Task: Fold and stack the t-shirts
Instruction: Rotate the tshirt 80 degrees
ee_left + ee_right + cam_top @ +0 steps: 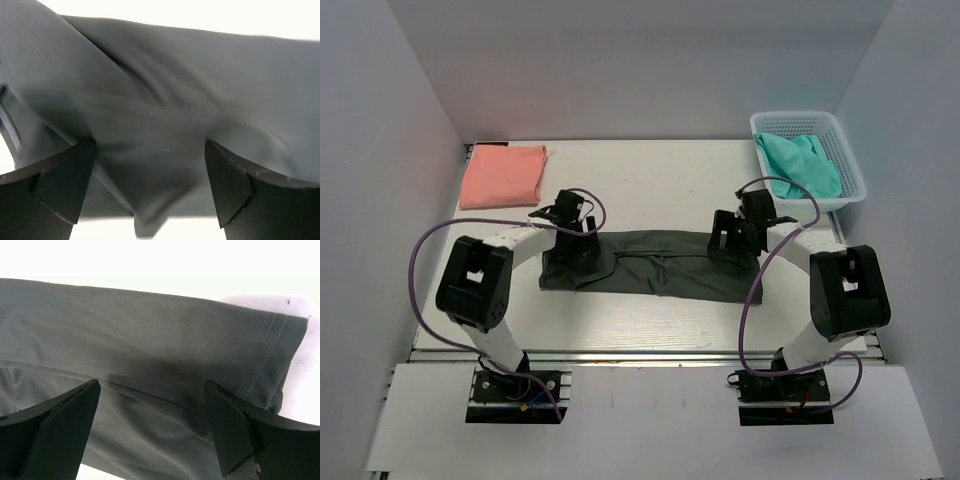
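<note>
A dark charcoal grey t-shirt (650, 266) lies folded into a long strip across the middle of the table. My left gripper (576, 243) is open just above its left end; the fabric (165, 115) fills the left wrist view between the fingers. My right gripper (732, 240) is open just above its right end, near the stitched hem (265, 357), with folded cloth (150, 365) between the fingers. A folded salmon pink t-shirt (502, 175) lies at the far left. Teal green t-shirts (802, 165) are bunched in the basket.
A white plastic lattice basket (847, 160) stands at the far right corner. White walls close in the table on the left, back and right. Purple cables loop beside both arms.
</note>
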You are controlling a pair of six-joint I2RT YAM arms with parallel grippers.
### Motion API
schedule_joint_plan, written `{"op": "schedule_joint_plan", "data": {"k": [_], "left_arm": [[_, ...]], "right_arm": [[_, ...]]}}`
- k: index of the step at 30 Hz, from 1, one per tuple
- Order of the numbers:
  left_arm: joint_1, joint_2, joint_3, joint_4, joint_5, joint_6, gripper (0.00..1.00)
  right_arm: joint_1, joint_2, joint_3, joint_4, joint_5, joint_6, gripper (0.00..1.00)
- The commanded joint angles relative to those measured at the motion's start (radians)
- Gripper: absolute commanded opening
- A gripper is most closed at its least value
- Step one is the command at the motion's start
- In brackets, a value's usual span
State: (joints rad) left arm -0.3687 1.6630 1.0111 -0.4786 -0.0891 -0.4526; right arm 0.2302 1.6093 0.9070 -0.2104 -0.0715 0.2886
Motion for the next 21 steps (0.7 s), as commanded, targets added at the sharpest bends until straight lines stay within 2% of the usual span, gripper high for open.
{"op": "schedule_joint_plan", "data": {"k": [1, 3, 6, 8, 10, 11, 12, 14, 15, 16, 17, 18, 20, 21], "left_arm": [[0.045, 0.075, 0.059, 0.012, -0.002, -0.061, 0.99], [0.060, 0.165, 0.101, 0.054, 0.034, -0.017, 0.99], [0.070, 0.291, 0.318, 0.054, 0.078, 0.054, 0.99], [0.070, 0.433, 0.439, 0.054, 0.104, 0.087, 0.99], [0.070, 0.544, 0.665, 0.037, 0.166, 0.149, 0.99], [0.070, 0.669, 0.757, 0.012, 0.175, 0.158, 0.99], [0.070, 0.738, 0.960, -0.014, 0.210, 0.185, 0.99], [0.060, 0.878, 1.184, -0.092, 0.253, 0.198, 0.99], [0.060, 1.011, 1.392, -0.103, 0.341, 0.207, 0.99], [0.051, 1.058, 1.458, -0.057, 0.374, 0.190, 0.99], [0.051, 1.083, 1.486, -0.001, 0.396, 0.168, 0.99], [0.051, 1.083, 1.435, 0.073, 0.437, 0.141, 0.99], [0.051, 1.069, 1.353, 0.281, 0.459, 0.075, 0.99], [0.051, 1.069, 1.336, 0.317, 0.459, 0.063, 0.99]], "right_arm": [[0.004, 0.009, 0.010, 0.009, 0.007, 0.024, 0.90], [0.011, 0.014, -0.020, 0.012, -0.022, 0.037, 0.90], [0.043, 0.001, -0.107, 0.032, -0.158, 0.054, 0.90], [0.063, -0.009, -0.163, 0.034, -0.201, 0.058, 0.90], [0.122, -0.043, -0.238, 0.025, -0.293, 0.052, 0.90], [0.138, -0.055, -0.255, 0.017, -0.312, 0.053, 0.90], [0.197, -0.104, -0.270, 0.011, -0.342, 0.047, 0.90], [0.239, -0.135, -0.304, -0.019, -0.388, 0.006, 0.90], [0.298, -0.159, -0.303, -0.026, -0.408, -0.011, 0.90], [0.317, -0.184, -0.301, -0.036, -0.421, -0.020, 0.90], [0.337, -0.196, -0.286, -0.040, -0.447, -0.051, 0.90], [0.391, -0.212, -0.283, -0.037, -0.459, -0.055, 0.90], [0.417, -0.238, -0.270, -0.006, -0.508, -0.080, 0.90], [0.444, -0.241, -0.267, 0.012, -0.520, -0.103, 0.90]]}}
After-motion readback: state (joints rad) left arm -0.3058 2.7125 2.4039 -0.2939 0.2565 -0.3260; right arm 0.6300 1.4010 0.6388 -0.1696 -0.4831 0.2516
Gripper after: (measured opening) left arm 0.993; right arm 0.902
